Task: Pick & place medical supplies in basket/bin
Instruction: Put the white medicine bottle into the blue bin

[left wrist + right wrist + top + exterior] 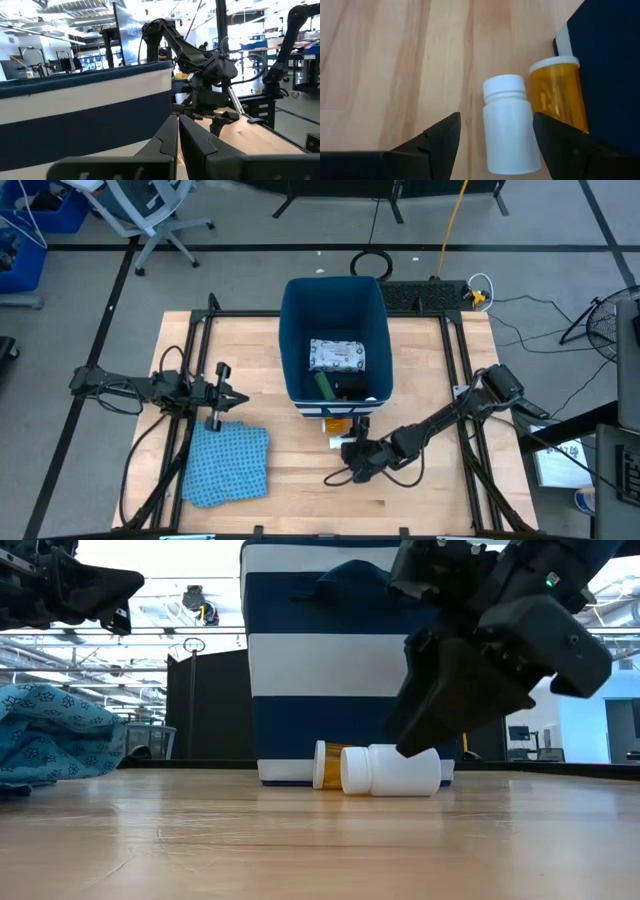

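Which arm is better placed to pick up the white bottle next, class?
Right. The right gripper hangs open just over the white bottle beside the bin; the left gripper waits shut above the cloth.

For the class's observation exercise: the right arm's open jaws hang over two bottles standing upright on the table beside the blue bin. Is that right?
Not quite. The white bottle and the orange bottle lie on their sides, as the low view shows. The rest holds: the right gripper hangs over them with jaws open, and both rest on the table beside the blue bin.
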`<state>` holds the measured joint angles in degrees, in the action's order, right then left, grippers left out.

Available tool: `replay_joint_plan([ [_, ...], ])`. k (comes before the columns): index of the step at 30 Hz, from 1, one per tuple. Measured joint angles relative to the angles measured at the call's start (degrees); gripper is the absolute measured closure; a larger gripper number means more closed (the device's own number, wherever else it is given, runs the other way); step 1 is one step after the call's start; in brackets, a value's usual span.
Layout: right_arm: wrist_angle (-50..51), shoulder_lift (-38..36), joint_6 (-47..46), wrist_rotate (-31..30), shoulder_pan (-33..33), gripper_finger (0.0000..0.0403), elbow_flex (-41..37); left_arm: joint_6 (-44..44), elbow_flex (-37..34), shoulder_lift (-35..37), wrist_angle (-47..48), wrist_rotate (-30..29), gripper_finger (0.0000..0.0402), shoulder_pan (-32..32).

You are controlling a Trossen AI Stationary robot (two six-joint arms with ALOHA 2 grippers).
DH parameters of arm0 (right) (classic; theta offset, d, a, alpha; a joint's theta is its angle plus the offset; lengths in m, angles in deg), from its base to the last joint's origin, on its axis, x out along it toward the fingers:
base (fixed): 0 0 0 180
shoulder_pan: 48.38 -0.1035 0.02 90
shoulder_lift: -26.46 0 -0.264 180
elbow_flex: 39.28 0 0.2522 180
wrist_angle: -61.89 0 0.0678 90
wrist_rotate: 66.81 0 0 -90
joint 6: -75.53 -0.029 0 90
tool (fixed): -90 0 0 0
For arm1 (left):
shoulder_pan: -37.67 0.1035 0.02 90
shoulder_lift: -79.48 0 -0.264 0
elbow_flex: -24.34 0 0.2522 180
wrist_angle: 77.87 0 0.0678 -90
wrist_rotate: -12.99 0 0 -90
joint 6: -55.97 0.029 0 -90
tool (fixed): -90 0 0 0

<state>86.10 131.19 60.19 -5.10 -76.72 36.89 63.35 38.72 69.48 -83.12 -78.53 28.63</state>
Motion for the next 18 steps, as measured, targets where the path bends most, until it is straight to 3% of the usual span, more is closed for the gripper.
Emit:
replay_joint_plan([
  [12, -0.09, 0.31, 1.07, 1.77, 2.33, 0.0165, -1.65, 0.02, 0.0, 0.0, 0.02, -0.02, 0.038, 0.0],
  [18, -10.22, 0.31, 2.17, 7.61, 3.62, 0.0165, -7.7, 0.04, 0.0, 0.0, 0.21, -0.02, 0.038, 0.0],
])
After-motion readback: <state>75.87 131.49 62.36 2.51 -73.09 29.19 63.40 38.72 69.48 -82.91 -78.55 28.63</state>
